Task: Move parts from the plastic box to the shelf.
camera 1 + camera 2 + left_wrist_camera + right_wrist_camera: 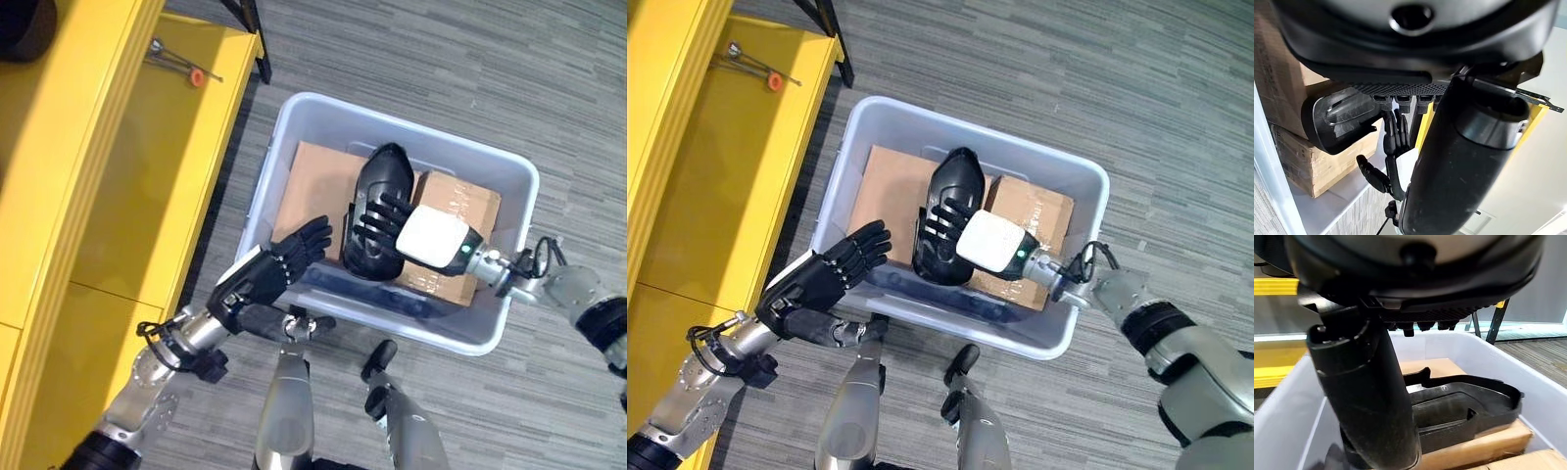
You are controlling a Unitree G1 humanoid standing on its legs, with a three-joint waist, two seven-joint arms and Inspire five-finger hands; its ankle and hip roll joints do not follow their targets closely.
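My right hand reaches into the plastic box from about four o'clock, and its fingers are open over the black moulded part. My thumb is hidden from above, but my fingers lie straight across the part's upper face, not gripping it yet. The part lies at the middle of the box, on top of two cardboard boxes, one toward nine o'clock and one toward three o'clock. In my right wrist view the part shows as a hollow black shell resting on the cardboard.

My left hand hovers at the box's rim at about eight o'clock, fingers straight and spread, holding nothing, just short of the part.

The yellow shelf stands at nine o'clock from the box. At its far end, toward eleven o'clock, lies a small metal tool with an orange tip.
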